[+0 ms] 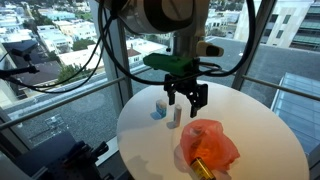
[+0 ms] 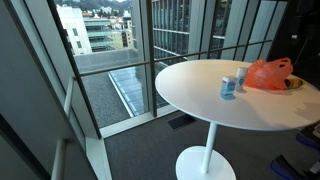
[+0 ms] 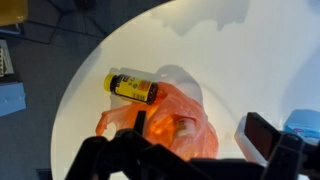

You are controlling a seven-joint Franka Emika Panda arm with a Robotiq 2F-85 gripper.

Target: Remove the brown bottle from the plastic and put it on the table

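Wrist view: jaws hang spread and empty over the orange plastic bag [image 3: 170, 130]. Beyond it, the brown bottle [image 3: 132, 87] lies on the white table [image 3: 240, 50], its base seemingly tucked in plastic. Nothing looks done yet: grasp, removal and placing all remain.

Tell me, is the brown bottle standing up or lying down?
Lying down. The wrist view shows the brown bottle on its side on the table, one end at the orange plastic bag.
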